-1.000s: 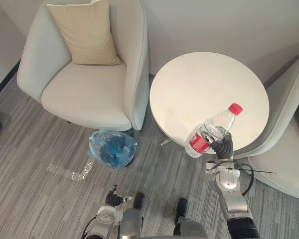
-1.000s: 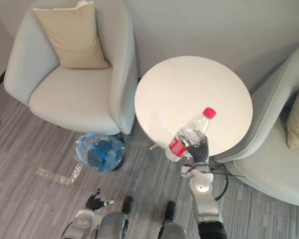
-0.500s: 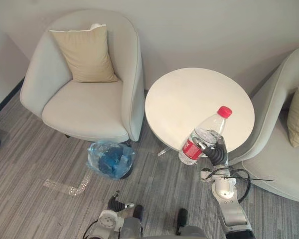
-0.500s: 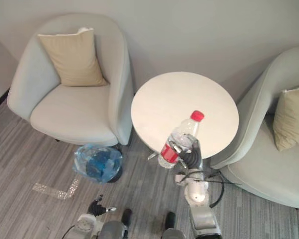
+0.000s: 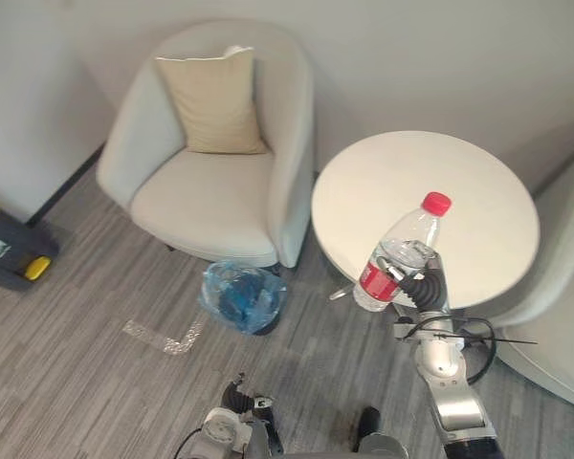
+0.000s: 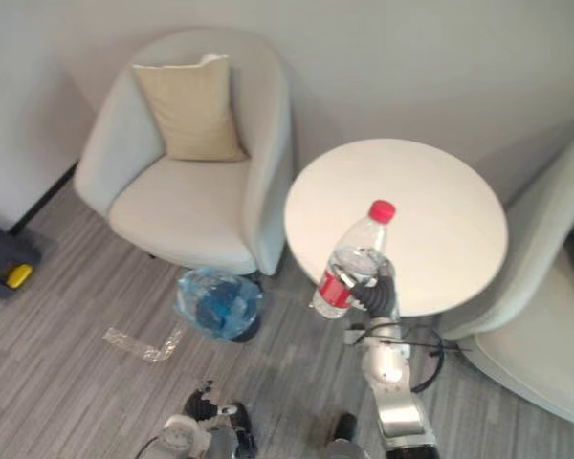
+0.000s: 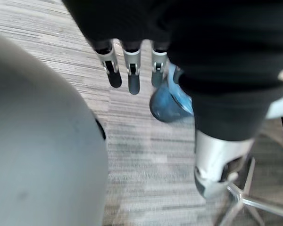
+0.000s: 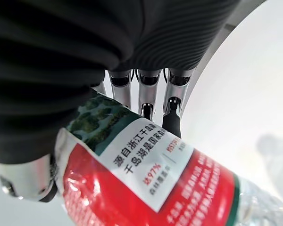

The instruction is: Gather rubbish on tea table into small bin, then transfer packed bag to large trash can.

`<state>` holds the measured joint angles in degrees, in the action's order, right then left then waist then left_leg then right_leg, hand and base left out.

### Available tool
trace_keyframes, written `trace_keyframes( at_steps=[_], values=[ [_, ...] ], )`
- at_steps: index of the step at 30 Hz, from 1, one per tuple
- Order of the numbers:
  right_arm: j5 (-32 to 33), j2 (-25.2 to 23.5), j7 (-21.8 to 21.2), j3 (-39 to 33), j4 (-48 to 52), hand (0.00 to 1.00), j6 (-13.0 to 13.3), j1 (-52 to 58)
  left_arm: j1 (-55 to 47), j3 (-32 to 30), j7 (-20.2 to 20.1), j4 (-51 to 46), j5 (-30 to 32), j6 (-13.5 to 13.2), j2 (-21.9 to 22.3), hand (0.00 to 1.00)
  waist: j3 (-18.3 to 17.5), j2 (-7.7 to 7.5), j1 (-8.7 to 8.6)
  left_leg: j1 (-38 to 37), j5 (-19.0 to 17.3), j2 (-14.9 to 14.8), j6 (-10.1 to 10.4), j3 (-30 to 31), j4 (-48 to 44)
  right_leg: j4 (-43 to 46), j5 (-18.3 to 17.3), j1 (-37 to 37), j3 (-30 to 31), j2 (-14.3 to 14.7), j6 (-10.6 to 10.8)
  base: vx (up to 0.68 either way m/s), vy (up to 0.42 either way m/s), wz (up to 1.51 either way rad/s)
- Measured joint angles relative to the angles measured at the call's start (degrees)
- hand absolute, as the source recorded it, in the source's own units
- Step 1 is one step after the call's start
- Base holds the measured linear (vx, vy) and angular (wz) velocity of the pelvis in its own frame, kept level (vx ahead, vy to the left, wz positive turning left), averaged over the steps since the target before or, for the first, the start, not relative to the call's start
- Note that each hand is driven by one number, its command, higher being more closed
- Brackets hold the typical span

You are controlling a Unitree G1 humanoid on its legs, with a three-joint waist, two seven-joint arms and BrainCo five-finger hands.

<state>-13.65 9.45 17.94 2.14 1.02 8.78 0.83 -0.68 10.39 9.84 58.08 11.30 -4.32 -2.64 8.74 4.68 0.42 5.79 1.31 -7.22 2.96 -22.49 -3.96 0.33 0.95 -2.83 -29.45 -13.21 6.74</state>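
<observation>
"Left eye view, biggest first?"
"Pale grey upholstered armchair (image 5: 220,191). Round white tea table (image 5: 459,191) just beside its arm. Beige square cushion (image 5: 210,100) upright against the chair back."
"Bin?"
"Small bin lined with a blue translucent bag (image 5: 241,296), on the carpet at the armchair's front corner, near the table's left edge."
"Rubbish?"
"Clear plastic bottle with red cap and red label (image 5: 403,251), tilted, cap uppermost, seen over the table's near edge. Right hand (image 5: 426,287) grips it, fingers (image 8: 146,92) curled round the label."
"Left hand (image 7: 132,68)?"
"Low above the carpet, fingers straight, holding nothing."
</observation>
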Motion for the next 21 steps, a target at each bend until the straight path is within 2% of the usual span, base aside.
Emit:
trace_keyframes(
  at_steps=[3, 4, 7, 8, 9, 10, 11, 12, 13, 14, 15, 18, 21],
  values=[
    [-1.1, -3.0, -0.2, 1.7, -2.6, 1.00, -0.5, -0.5, 0.0, -0.5, 0.1, -0.2, -0.2, -0.1, -0.9, 0.00, -0.3, -1.48, 0.52, -0.2, -0.5, 2.0, -0.6, 1.5, 0.0, 0.1, 0.2, -1.5, -1.8, -1.8, 0.8, 0.09, 0.209, 0.49],
    [-2.0, -4.4, -1.7, 5.3, -4.8, 1.00, -0.6, 0.3, -0.6, -0.4, 0.1, -0.2, -0.3, 0.0, -1.7, 0.00, 0.2, -2.47, -0.44, -3.8, -7.2, 4.1, -1.2, 4.7, -3.1, 26.9, -1.8, 5.6, 4.2, -9.7, -5.2, 0.22, 0.424, 0.58],
    [-2.1, -4.8, -2.2, 6.2, -4.8, 1.00, -0.5, 0.2, -0.5, -0.4, 0.1, -0.7, -0.3, 0.1, -3.2, 0.00, 0.2, -5.34, -0.41, -3.8, -7.9, 4.6, -2.3, 6.0, -4.5, 28.3, -1.4, 6.1, 7.1, -9.7, -5.7, 0.24, 0.153, 0.24],
    [-2.0, -4.5, -2.2, 6.0, -4.8, 1.00, -0.5, 0.5, -0.5, -0.3, 0.1, -0.6, -0.2, 0.3, -3.2, 0.00, 0.7, -4.44, -1.29, -4.1, -8.6, 4.8, -2.8, 8.5, -4.2, 32.4, -3.1, 8.2, 10.5, -9.3, -6.1, 0.14, -0.007, 0.41],
    [-2.0, -4.5, -2.2, 5.8, -4.8, 1.00, -0.5, 0.8, -0.5, -0.3, 0.1, -0.6, -0.2, 0.3, -3.0, 0.00, 1.1, -3.89, -1.62, -4.2, -8.8, 4.5, -2.9, 9.7, -4.1, 33.6, -5.5, 9.1, 12.1, -8.1, -5.5, 0.18, -0.047, 0.64],
    [-2.0, -4.0, -2.4, 5.1, -4.8, 1.00, -0.5, 1.2, 0.0, -0.4, 0.3, -0.6, -0.3, 0.3, -2.8, 0.00, 1.6, -3.07, -1.77, -4.5, -9.0, 3.4, -2.6, 13.7, -3.8, 34.5, -11.9, 11.9, 17.0, -2.0, -5.2, 0.16, -0.088, 0.68],
    [-2.0, -3.5, -2.7, 4.8, -4.7, 1.00, -0.5, 1.6, 0.4, -0.4, 0.2, 0.2, -0.3, 0.3, -2.9, 0.00, 2.3, -1.72, -1.80, -4.7, -9.0, 2.6, -2.4, 16.3, -3.2, 33.0, -14.0, 13.9, 20.8, 2.8, -4.9, 0.18, -0.145, 1.15],
    [-2.0, -2.5, -2.8, 4.6, -3.9, 1.00, -0.5, 2.8, 0.6, -0.3, 0.1, 1.7, -0.2, 0.2, -3.3, 0.00, 2.2, -2.27, -2.65, -4.7, -9.0, 2.8, -1.0, 19.7, -3.5, 26.9, -14.0, 15.1, 23.8, 7.1, -4.2, 0.15, -0.144, 1.13],
    [-2.0, -2.4, -2.9, 4.5, -3.6, 1.00, -0.5, 3.4, 0.7, -0.4, 0.1, 1.9, -0.2, 0.0, -3.3, 0.00, 2.1, -2.79, -2.92, -4.5, -8.8, 3.3, -0.5, 20.6, -4.3, 24.5, -12.9, 14.8, 23.7, 7.2, -4.7, 0.19, -0.200, 1.63],
    [-2.0, -2.5, -3.1, 3.8, -3.6, 1.00, -0.4, 4.9, 1.3, -0.7, 0.1, 2.2, -0.1, 0.0, -4.0, 0.00, 1.9, -5.77, -2.65, -4.0, -10.4, 6.5, 0.3, 23.3, -7.8, 19.6, -7.7, 15.0, 23.0, 5.6, -5.0, 0.27, -0.273, 1.31],
    [-2.0, -1.3, -3.6, 3.0, -4.6, 1.00, -1.1, 5.0, 1.4, -1.0, 0.3, 2.4, -0.1, 0.3, -2.4, 0.00, 1.1, -3.24, -2.02, -3.2, -11.4, 5.0, 1.0, 24.8, -9.5, 20.9, -8.3, 14.2, 20.8, 6.0, -4.7, 0.28, -0.259, 1.15],
    [-1.8, -0.3, -3.9, 2.4, -4.2, 1.00, -1.0, 5.5, 0.0, -1.7, 0.1, 2.3, -0.1, 0.2, -0.2, 0.00, -0.4, 0.12, -1.33, -2.9, -11.6, 2.1, 2.3, 26.4, -7.9, 16.6, -8.3, 11.4, 16.6, 8.4, -4.7, 0.21, -0.165, 0.60],
    [-1.4, -0.6, -4.3, 1.6, -4.2, 1.00, -1.0, 6.8, 0.1, -1.7, 0.1, 2.2, -0.1, 0.2, -0.1, 0.00, -0.3, -0.05, -1.41, -2.8, -10.8, 0.1, 3.5, 26.5, -7.5, 13.5, -8.3, 7.5, 12.1, 9.8, -4.7, 0.12, -0.125, 0.68]
  ],
)
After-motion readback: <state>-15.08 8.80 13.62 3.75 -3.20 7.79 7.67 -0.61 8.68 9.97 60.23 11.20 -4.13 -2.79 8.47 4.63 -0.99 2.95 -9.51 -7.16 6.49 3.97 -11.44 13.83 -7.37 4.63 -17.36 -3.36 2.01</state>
